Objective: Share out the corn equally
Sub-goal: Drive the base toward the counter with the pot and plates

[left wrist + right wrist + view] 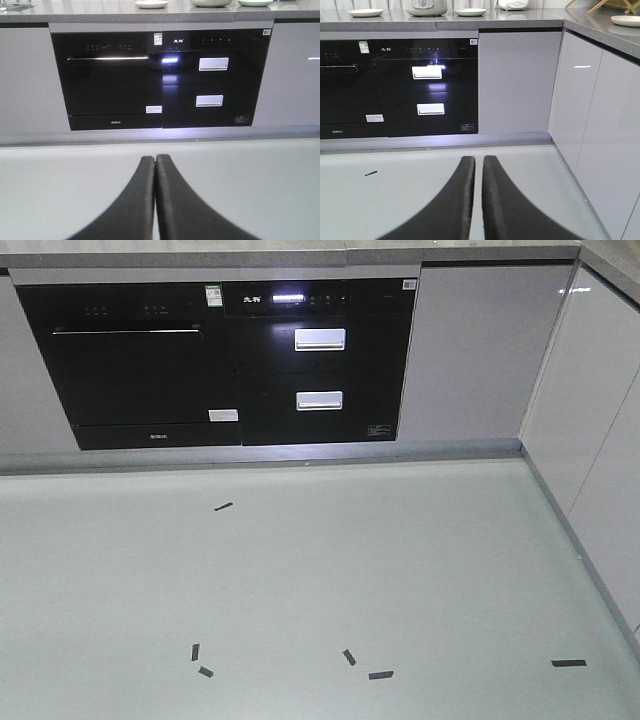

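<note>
I am seeing no corn in any view, so I am judging that nothing is distributed yet. I am holding the left gripper [155, 159] closed and empty, the right gripper [478, 160] nearly closed, also empty.

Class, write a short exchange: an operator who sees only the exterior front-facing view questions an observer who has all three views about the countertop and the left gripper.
Operator: I see only floor and cabinet fronts. What is on the countertop?
Observer: The right wrist view shows a plate left of a pale green appliance on the countertop; nothing shows on the plate.
Operator: Is the left gripper holding anything?
Observer: No; in its wrist view the left gripper is shut, fingers touching, nothing between.
</note>
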`<state>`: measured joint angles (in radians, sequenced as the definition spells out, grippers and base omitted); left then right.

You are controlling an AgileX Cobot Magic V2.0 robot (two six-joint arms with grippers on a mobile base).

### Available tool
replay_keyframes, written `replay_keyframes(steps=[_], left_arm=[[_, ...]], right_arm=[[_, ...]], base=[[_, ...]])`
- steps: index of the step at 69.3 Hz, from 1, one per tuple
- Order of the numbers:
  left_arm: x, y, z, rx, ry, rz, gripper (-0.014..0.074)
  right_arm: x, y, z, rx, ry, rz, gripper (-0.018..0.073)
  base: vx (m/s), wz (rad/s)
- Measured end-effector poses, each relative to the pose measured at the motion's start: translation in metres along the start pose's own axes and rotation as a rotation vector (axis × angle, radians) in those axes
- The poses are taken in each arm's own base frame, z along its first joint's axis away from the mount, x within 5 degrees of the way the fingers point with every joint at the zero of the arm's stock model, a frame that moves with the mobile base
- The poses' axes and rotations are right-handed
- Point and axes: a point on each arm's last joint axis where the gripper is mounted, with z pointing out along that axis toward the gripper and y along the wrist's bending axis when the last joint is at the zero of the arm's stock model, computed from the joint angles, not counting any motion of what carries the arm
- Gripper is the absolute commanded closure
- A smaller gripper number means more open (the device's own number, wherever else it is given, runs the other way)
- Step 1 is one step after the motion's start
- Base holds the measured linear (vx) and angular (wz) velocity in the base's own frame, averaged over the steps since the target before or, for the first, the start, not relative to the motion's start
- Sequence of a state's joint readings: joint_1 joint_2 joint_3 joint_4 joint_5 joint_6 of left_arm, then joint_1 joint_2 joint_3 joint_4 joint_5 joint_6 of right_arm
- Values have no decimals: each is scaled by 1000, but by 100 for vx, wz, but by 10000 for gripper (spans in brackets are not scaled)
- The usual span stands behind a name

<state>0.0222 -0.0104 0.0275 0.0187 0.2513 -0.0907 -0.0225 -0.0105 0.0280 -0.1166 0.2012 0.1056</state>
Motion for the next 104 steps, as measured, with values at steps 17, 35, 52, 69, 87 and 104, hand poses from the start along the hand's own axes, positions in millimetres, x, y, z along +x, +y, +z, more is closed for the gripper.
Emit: replay_keyframes(steps=[17, 35, 52, 69, 87, 104], left_arm=[[0, 0, 0, 0, 0, 0, 605], [0, 0, 0, 0, 0, 0, 605], [0, 0, 0, 0, 0, 0, 605], [0, 0, 0, 0, 0, 0, 605], [0, 0, 0, 0, 0, 0, 605], [0, 0, 0, 0, 0, 0, 605]], right_arm=[[0, 0, 0, 0, 0, 0, 567], [0, 0, 0, 0, 0, 0, 567], [0, 0, 0, 0, 0, 0, 567], [0, 0, 0, 0, 0, 0, 567], [0, 0, 0, 0, 0, 0, 567], [0, 0, 0, 0, 0, 0, 567]], base=[[11, 0], [13, -1], [13, 0], [10, 0], [5, -3], [6, -1]])
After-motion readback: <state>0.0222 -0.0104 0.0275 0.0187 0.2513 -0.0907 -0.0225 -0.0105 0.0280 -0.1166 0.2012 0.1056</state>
